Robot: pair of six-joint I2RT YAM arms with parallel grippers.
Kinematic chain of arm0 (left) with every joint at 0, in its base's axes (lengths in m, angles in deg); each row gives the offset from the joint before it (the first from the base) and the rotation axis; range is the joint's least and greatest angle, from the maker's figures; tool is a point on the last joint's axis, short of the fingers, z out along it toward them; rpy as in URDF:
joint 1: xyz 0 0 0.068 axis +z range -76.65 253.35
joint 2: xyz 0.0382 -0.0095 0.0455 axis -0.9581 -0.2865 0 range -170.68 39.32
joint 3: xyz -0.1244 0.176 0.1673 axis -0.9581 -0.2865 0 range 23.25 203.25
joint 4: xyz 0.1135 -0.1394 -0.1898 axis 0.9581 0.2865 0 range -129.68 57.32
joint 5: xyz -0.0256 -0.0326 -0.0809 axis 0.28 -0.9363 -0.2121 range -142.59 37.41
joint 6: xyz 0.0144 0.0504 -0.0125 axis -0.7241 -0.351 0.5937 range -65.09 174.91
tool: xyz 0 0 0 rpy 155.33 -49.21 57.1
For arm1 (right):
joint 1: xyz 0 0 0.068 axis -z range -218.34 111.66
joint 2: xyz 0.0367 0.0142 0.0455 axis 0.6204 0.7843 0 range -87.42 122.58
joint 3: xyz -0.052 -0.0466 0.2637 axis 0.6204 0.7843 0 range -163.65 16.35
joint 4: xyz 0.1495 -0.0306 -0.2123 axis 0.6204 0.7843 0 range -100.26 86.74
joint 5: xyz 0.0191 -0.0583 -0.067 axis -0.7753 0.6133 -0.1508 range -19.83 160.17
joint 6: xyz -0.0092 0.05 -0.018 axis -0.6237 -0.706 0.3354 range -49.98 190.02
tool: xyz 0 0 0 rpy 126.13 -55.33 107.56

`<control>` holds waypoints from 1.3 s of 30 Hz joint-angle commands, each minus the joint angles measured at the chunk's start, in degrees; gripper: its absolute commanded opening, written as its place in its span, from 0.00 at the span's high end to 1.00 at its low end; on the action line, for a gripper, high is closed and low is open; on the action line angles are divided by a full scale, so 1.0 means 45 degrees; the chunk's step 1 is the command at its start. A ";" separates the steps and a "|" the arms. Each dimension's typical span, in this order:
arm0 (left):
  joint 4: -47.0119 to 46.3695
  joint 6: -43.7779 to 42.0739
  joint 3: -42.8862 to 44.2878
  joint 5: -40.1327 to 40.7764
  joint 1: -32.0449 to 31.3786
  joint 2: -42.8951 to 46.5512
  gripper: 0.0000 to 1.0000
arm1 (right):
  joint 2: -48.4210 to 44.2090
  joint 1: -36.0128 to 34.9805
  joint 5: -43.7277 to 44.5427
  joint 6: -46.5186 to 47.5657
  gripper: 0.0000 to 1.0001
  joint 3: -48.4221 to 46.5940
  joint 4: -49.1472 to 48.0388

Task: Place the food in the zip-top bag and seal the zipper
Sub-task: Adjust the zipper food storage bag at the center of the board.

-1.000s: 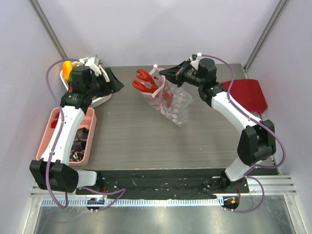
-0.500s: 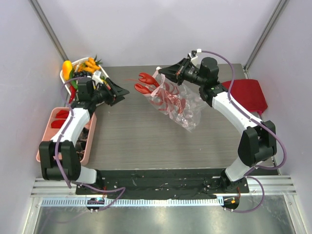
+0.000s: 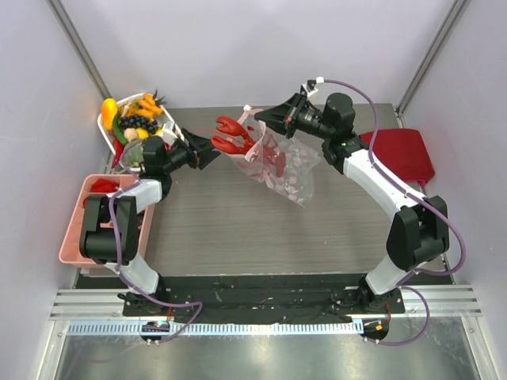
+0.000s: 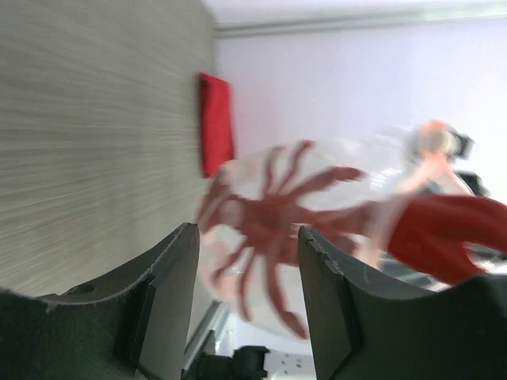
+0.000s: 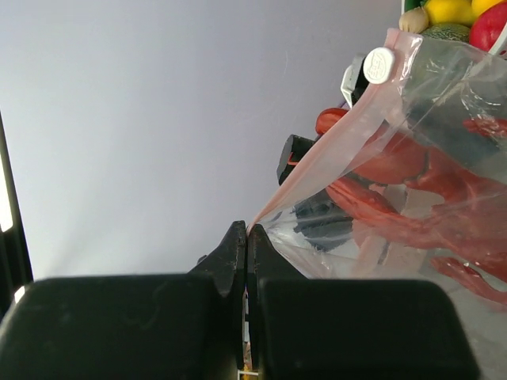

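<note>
Hanging from the right gripper (image 3: 263,117), the zip-top bag (image 3: 291,172) droops over the far middle of the table (image 3: 222,226), its lower corner sagging toward the wood; whether that corner touches the surface cannot be told. The right wrist view shows this gripper's fingers (image 5: 234,252) pressed together on the bag's mouth edge, with the zipper (image 5: 333,154) running up and away from the pinch as a pale pink strip, a small white tab (image 5: 379,65) at its far end. The red lobster (image 3: 273,158) lies partly inside the bag, body and legs showing through the dotted plastic, while its two claws (image 3: 230,131) poke out of the mouth toward the left arm. The left gripper (image 3: 211,150) is stretched out well above the table and aimed at those claws, its tips just beside the nearer one; contact cannot be made out from above. In the left wrist view its fingers (image 4: 170,277) stand apart with nothing between them, and the lobster in the bag shows blurred through the gap. At the far left corner a white basket (image 3: 102,125) holds yellow, orange, green and dark toy foods. A pink tray (image 3: 70,231) sits along the left edge by the left arm's base. A flat red piece (image 3: 400,154) lies at the right edge of the table, well apart from the bag.
</note>
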 commanded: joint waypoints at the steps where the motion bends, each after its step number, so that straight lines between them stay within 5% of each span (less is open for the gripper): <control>1: -0.4474 0.1651 0.0417 -0.0838 -0.0762 0.0305 0.43 | -0.0617 -0.0316 -0.0329 0.0125 0.99 -0.0665 -0.1222; 16: -0.5082 0.1669 -0.0187 -0.1347 -0.1428 0.0793 0.53 | -0.0753 -0.0473 -0.0289 0.0321 0.99 -0.0763 -0.1066; 27: -0.4302 0.1202 -0.0989 -0.2654 -0.0490 0.2434 0.44 | -0.0870 -0.0453 -0.0426 0.0301 0.99 -0.0665 -0.1182; 39: -0.3154 -0.0202 -0.0266 -0.2773 -0.1094 0.2200 0.48 | -0.0949 -0.0629 -0.0407 0.0340 0.99 -0.0625 -0.1222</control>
